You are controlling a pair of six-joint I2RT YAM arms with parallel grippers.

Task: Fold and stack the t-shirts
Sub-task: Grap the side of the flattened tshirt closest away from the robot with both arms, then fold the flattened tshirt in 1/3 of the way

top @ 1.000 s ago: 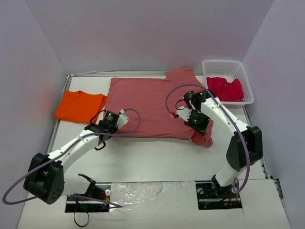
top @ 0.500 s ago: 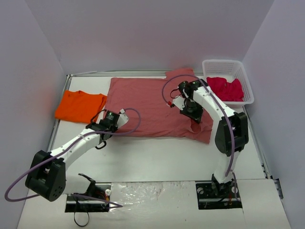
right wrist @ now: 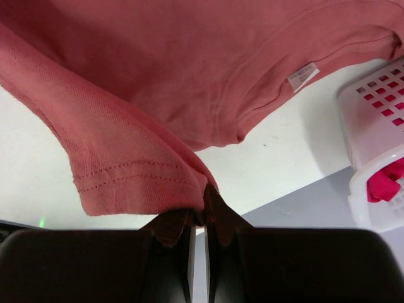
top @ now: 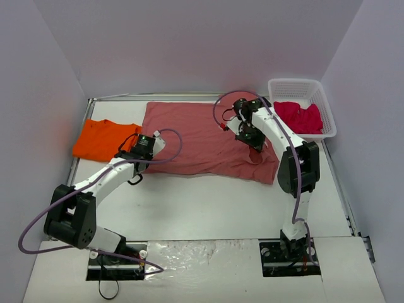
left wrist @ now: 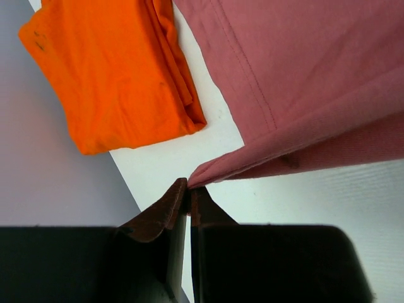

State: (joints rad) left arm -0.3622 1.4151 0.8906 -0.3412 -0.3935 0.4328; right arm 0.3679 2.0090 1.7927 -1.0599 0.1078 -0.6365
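Brick-red t-shirt [top: 202, 136] spread flat across the far middle of the table [top: 208, 208], its far edge close to the table's far rim. Orange t-shirt [top: 104, 139] folded at the far left, close to the left wall. Crimson-pink t-shirt [top: 300, 117] heaped inside the white basket [top: 297, 84] at the far right corner.

Left fingers [top: 142, 148] together, clamped on the red shirt's near-left corner. Right fingers [top: 252, 136] together, clamped on cloth near the shirt's right end, beside the basket.

Open room: a broad band of bare white table between the shirt's near edge and the arm bases. Walls close off the left, far and right sides.

Left wrist view only: the pinched corner rises off the table in a folded ridge from the left fingers [left wrist: 180, 198]; a stitched hem runs along the shirt's edge; a narrow wedge of bare table separates it from the orange t-shirt [left wrist: 120, 82], whose layered edges show.

Right wrist view only: a double-stitched hem hangs from the right fingers [right wrist: 214, 212]; beyond it the collar with a white label [right wrist: 303, 74]; the basket's lattice wall [right wrist: 372, 101] with pink cloth behind it
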